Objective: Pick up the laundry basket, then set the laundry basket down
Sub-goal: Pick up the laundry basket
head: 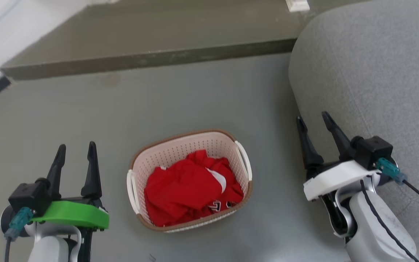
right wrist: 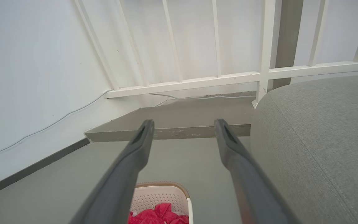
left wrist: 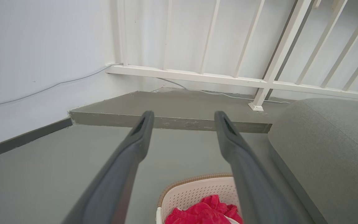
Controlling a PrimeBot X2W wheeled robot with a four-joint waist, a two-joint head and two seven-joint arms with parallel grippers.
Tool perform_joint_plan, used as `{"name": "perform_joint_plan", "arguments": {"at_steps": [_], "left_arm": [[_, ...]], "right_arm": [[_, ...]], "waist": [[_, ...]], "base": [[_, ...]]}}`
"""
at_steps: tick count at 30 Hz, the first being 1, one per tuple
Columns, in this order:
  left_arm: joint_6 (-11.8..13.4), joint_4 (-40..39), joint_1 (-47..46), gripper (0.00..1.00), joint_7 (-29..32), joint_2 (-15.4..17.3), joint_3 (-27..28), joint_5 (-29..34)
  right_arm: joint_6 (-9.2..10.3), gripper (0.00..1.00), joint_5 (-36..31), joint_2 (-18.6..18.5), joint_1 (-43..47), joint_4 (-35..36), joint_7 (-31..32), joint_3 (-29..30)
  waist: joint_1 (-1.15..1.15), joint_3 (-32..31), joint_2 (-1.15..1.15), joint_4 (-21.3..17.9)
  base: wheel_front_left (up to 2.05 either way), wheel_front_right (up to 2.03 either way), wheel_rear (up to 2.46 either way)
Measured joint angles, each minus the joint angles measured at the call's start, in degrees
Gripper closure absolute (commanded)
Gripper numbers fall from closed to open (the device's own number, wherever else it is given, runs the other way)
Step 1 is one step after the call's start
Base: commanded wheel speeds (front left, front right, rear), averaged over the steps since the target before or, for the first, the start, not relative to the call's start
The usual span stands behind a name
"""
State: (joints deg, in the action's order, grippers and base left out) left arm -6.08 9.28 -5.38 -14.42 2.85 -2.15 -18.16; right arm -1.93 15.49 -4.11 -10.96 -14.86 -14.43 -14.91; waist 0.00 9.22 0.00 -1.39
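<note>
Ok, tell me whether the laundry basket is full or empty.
Partly filled: the laundry basket sits upright on the floor, a crumpled red garment covering its bottom below the brown rim; its far inner wall shows bare.

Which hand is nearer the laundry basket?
Left. The left hand is close beside the basket, on its left; the right hand is farther off on its right, near the grey sofa.

Cream, perforated laundry basket [head: 191,145] (brown woven-look rim); red clothing [head: 184,189]; grey-green floor [head: 158,102]; grey sofa [head: 369,65].
</note>
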Motion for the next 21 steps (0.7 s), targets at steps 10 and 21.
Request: {"name": "perform_joint_plan", "arguments": {"at_steps": [10, 21], "left_arm": [[-0.24, 0.79, -3.61, 0.0, -0.01, 0.02, 0.13, -1.51], [-0.55, 5.57, -8.05, 0.0, 0.31, 1.27, 0.98, -3.47]], "right_arm": [[0.0, 0.0, -0.81, 0.56, -3.32, 1.7, -0.09, -0.25], [-0.08, 0.0, -0.27, 0.68, -8.37, 4.42, -0.15, -1.18]], "waist": [[0.0, 6.37, 0.0, -1.01], [0.0, 14.7, 0.0, -2.27]], "base": [[0.0, 0.0, 0.0], [0.0, 0.0, 0.0]]}}
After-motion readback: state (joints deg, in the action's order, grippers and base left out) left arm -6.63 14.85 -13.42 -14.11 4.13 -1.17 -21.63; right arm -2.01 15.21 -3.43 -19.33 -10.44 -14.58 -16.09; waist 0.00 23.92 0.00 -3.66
